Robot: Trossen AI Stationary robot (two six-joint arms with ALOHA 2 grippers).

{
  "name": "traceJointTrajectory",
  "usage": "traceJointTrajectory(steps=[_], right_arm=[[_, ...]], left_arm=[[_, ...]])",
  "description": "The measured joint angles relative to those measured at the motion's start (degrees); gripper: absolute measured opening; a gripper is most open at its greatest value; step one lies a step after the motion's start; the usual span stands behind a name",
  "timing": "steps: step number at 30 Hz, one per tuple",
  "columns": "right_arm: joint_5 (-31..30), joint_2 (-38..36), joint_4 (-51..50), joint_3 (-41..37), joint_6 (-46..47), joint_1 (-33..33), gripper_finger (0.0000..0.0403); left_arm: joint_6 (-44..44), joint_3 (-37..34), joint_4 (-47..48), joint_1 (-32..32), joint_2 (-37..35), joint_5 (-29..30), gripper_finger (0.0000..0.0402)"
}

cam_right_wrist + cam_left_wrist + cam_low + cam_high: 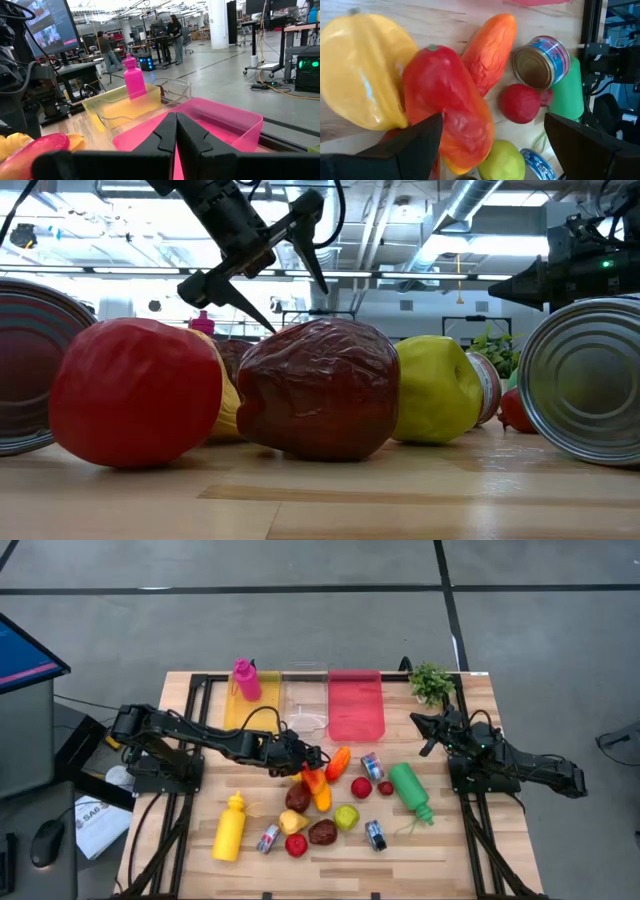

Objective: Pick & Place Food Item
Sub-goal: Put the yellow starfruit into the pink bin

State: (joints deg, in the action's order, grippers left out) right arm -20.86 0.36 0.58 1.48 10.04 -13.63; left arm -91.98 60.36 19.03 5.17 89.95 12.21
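Red pepper (447,110) lying on the table (460,840) among the fruit, touching an orange carrot (492,50); left gripper (308,768) poised just above it, jaws apart; right gripper (425,725) parked near the plant (432,682), jaws together.

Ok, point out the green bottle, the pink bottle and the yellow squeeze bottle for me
green bottle (407,786): high view, middle of its body, lying on the table.
pink bottle (246,681): high view, its body, standing in the yellow bin.
yellow squeeze bottle (229,832): high view, middle of its body, lying flat.
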Motion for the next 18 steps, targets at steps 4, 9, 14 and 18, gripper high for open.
traceJointTrajectory(steps=[4, 9, 14, 18], right_arm=[[0.00, 0.00, 0.00, 0.00, -0.02, 0.00, 0.0006], [0.00, 0.00, 0.00, -0.01, -0.06, -0.01, 0.0006], [0.00, 0.00, 0.00, -0.02, -0.11, 0.00, 0.0006], [0.00, 0.00, 0.00, -0.02, -0.11, -0.02, 0.0006]], left_arm=[[0.00, 0.00, -0.02, -0.37, 0.00, -0.22, 0.0337], [0.00, 0.00, -0.04, -0.37, 0.00, -0.71, 0.0337], [1.07, 0.00, -0.25, -0.39, 0.00, -1.66, 0.0337], [5.56, 0.00, -4.47, -0.37, 0.00, -1.65, 0.0337]])
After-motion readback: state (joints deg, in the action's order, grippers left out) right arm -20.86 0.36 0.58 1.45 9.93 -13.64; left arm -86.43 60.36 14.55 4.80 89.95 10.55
